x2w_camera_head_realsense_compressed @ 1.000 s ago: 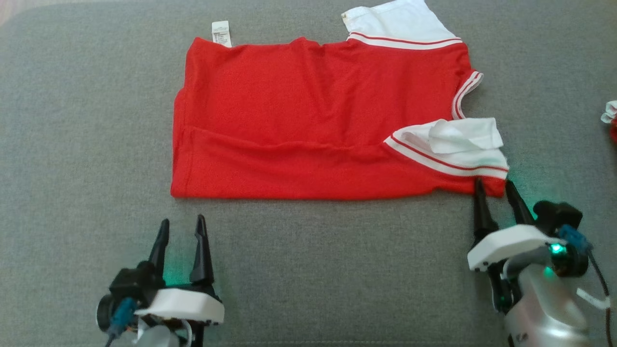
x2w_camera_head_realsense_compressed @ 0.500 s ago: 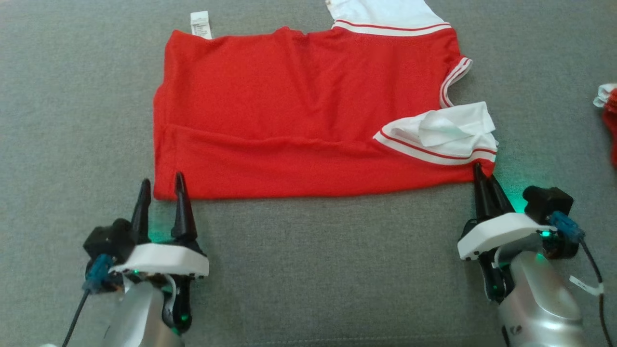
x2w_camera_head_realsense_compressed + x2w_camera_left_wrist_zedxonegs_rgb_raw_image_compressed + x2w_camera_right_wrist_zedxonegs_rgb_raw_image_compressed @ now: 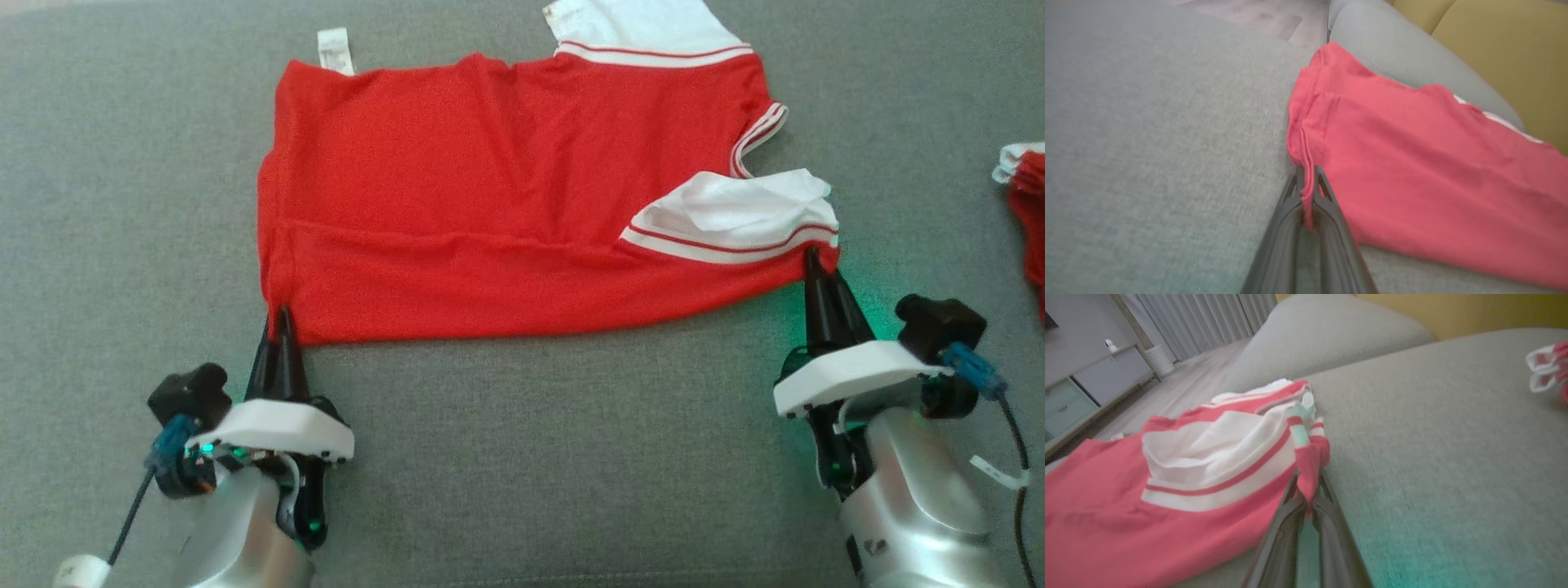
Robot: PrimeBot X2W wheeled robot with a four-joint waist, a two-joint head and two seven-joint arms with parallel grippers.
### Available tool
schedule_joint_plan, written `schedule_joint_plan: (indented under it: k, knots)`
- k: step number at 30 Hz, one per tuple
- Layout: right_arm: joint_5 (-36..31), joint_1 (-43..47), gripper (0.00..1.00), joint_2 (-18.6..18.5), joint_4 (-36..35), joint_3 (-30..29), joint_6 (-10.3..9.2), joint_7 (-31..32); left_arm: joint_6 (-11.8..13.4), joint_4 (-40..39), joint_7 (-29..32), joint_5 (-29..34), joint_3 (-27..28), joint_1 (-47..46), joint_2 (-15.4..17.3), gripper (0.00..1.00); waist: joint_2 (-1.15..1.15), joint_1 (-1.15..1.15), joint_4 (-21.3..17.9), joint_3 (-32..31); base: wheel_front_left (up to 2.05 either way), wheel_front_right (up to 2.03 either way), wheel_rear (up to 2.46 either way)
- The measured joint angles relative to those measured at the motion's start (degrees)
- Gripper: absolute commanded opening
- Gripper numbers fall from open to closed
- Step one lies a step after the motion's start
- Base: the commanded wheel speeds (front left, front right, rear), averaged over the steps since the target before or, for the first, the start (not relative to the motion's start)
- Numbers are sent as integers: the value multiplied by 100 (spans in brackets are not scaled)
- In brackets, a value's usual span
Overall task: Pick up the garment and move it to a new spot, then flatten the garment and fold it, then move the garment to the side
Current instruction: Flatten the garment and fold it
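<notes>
The red garment (image 3: 490, 204) is laid flat on the grey sofa cushion (image 3: 531, 457). Its seven o'clock corner is pinched between the jaws of the left gripper (image 3: 282, 317), and its four o'clock corner, beside the white sleeve (image 3: 735, 212), is pinched by the jaws of the right gripper (image 3: 812, 263).

On the garment (image 3: 506, 204), I lose the upper white sleeve (image 3: 645, 24) past the head view's top edge. A second red-and-white cloth (image 3: 1027, 196) is cut by the right edge. The label (image 3: 335, 51) is too small to read. Both wrist views are blurred.
</notes>
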Motion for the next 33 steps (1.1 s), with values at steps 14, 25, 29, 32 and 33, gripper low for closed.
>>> schedule_joint_plan:
  k: [14,25,29,32,33]
  knots:
    - [694,687,0,-116,-402,13,0,1,-98,-694,38,428,616,1061,-43,0,0,-2,-22,-1165,0,0,0]
    - [883,1545,100,-192,-258,67,0,59,21,-620,40,367,537,1628,-25,100,0,0,-166,-1107,0,0,0]
    - [598,1090,100,-299,-375,3,0,58,1,-636,40,803,478,877,120,100,0,0,-97,-842,0,0,0]
    - [408,586,100,-310,-422,32,0,57,-53,-326,68,892,285,-54,428,100,0,0,-49,-617,0,0,0]
    - [349,419,100,-310,-423,66,0,54,-55,-187,175,891,202,-362,538,100,0,1,-37,-541,0,0,0]
